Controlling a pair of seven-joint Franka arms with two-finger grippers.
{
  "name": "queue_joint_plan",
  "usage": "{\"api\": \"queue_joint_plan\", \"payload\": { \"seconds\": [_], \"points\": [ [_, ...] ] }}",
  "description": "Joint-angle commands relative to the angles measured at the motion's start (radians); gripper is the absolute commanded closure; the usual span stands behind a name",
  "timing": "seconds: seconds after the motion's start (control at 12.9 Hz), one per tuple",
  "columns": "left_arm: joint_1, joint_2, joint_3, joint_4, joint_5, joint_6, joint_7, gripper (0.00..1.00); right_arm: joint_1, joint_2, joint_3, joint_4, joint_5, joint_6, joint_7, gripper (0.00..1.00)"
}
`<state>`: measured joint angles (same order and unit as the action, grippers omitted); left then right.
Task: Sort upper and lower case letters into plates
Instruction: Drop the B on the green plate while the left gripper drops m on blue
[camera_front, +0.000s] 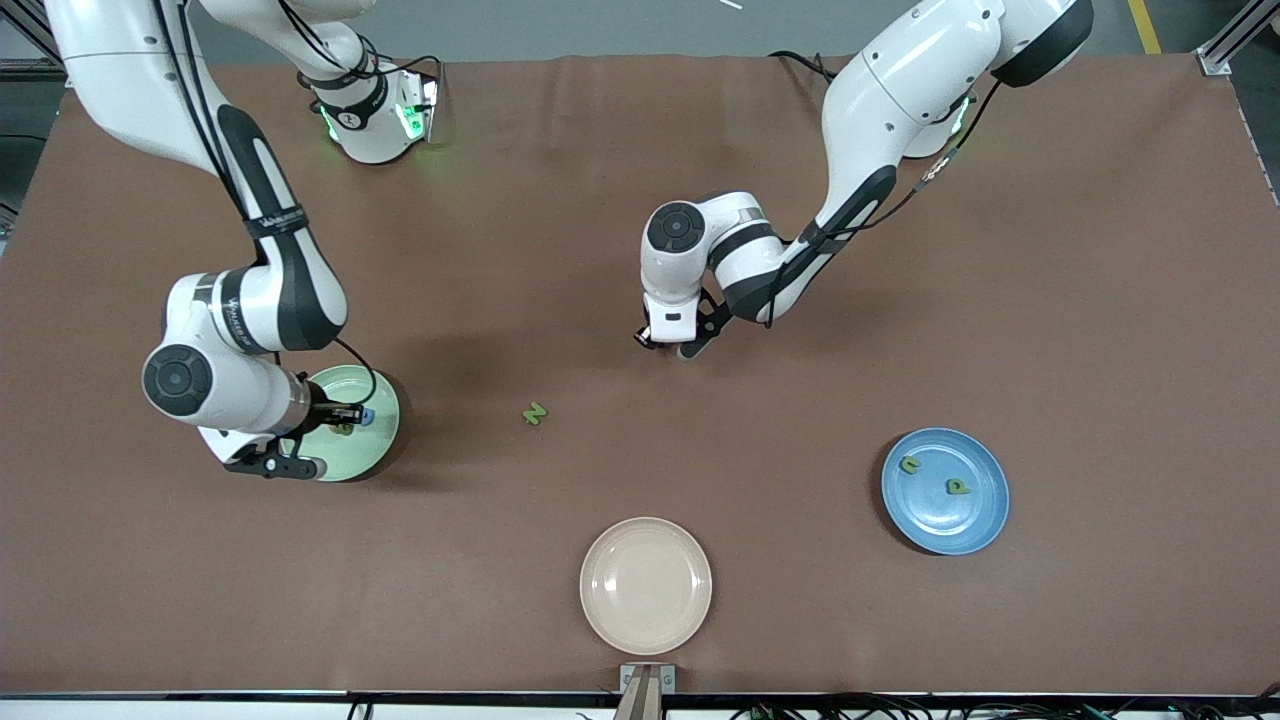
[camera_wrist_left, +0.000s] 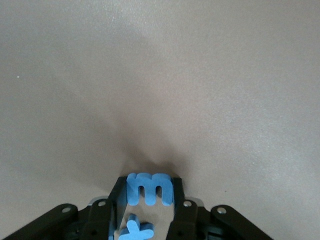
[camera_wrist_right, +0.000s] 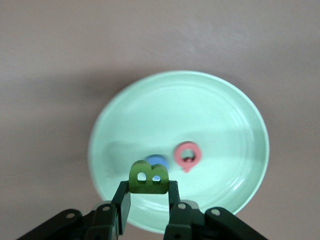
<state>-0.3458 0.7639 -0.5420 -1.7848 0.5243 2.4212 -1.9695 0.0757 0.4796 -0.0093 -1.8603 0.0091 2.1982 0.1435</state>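
While right claw (camera_wrist_right: 148, 200) grips green B (camera_wrist_right: 148, 178), left claw (camera_wrist_left: 148, 200) on blue m (camera_wrist_left: 150, 188).

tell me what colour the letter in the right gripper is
Green, a letter B; the right wrist view shows it best.

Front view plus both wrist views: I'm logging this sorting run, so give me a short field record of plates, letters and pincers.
mint plate: pink Q, a blue letter
blue plate: two green letters
beige plate: no letters
loose: green N on table
right pincer: holds green B over mint plate
left pincer: around blue m, down at table
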Motion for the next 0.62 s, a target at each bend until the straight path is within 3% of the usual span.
{"api": "queue_joint_plan", "payload": {
  "seconds": [0.0,0.08,0.23,0.39,0.54],
  "points": [
    [0.016,0.002,0.014,0.047,0.031,-0.004,-0.008,0.99,-0.06,-0.044,0.02,-0.154,-0.006,0.101,-0.07,0.99],
    [0.036,-0.012,0.014,0.07,0.031,-0.026,0.02,1.0,-0.071,-0.042,0.02,-0.167,-0.006,0.109,-0.07,0.98],
    [0.097,-0.026,0.014,0.131,0.031,-0.12,0.137,1.0,-0.068,-0.039,0.02,-0.171,-0.004,0.107,-0.07,0.8],
    [0.189,-0.049,0.014,0.156,0.031,-0.163,0.307,1.0,-0.065,-0.039,0.02,-0.166,-0.004,0.104,-0.07,0.01],
    [0.308,-0.075,0.014,0.147,0.031,-0.165,0.505,0.99,-0.062,-0.041,0.026,-0.146,-0.004,0.078,-0.055,0.0]
  ]
}}
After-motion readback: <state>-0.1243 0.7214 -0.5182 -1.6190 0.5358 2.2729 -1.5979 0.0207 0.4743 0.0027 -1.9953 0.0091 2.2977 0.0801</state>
